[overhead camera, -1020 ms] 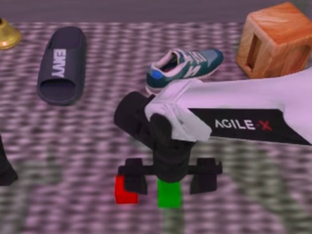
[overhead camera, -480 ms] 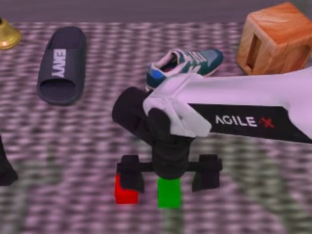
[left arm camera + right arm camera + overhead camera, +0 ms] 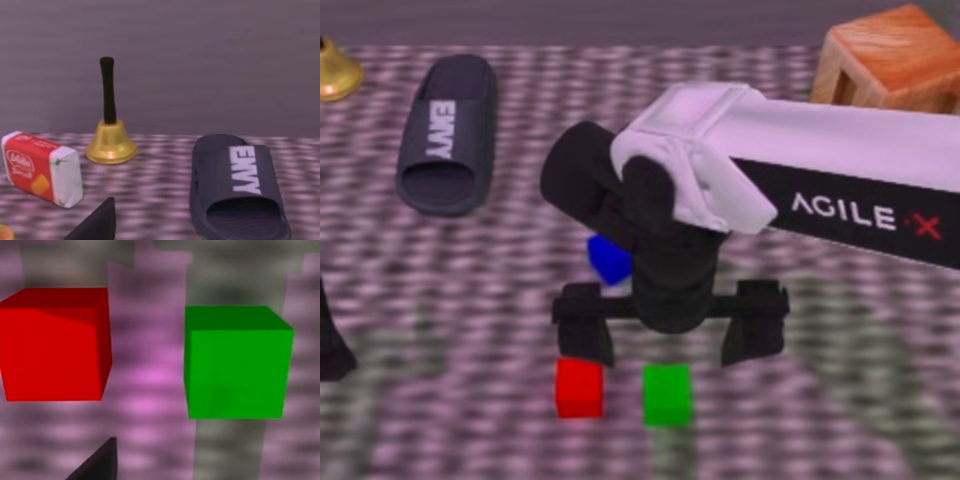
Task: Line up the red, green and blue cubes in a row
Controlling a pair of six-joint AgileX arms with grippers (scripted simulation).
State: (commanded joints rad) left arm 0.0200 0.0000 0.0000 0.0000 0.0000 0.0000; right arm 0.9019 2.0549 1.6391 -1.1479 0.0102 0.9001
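The red cube (image 3: 579, 388) and the green cube (image 3: 667, 394) sit side by side near the table's front edge with a small gap between them. In the right wrist view the red cube (image 3: 54, 342) and green cube (image 3: 235, 362) fill the picture. The blue cube (image 3: 610, 260) lies farther back, partly hidden under my right arm. My right gripper (image 3: 670, 340) hangs open just behind and above the red and green pair, holding nothing; one dark fingertip (image 3: 100, 462) shows. My left arm (image 3: 328, 345) is parked at the left edge; one fingertip (image 3: 102, 222) shows at the side.
A dark slide sandal (image 3: 448, 130) lies at the back left, a brass bell (image 3: 335, 70) beyond it, and a large wooden cube (image 3: 895, 60) at the back right. A red biscuit pack (image 3: 42, 167) lies by the bell (image 3: 110, 145).
My right gripper, open throughout, has risen and drawn back from over the green cube. The blue cube has come into sight and the arm now covers the sneaker. Red and green cubes stayed put.
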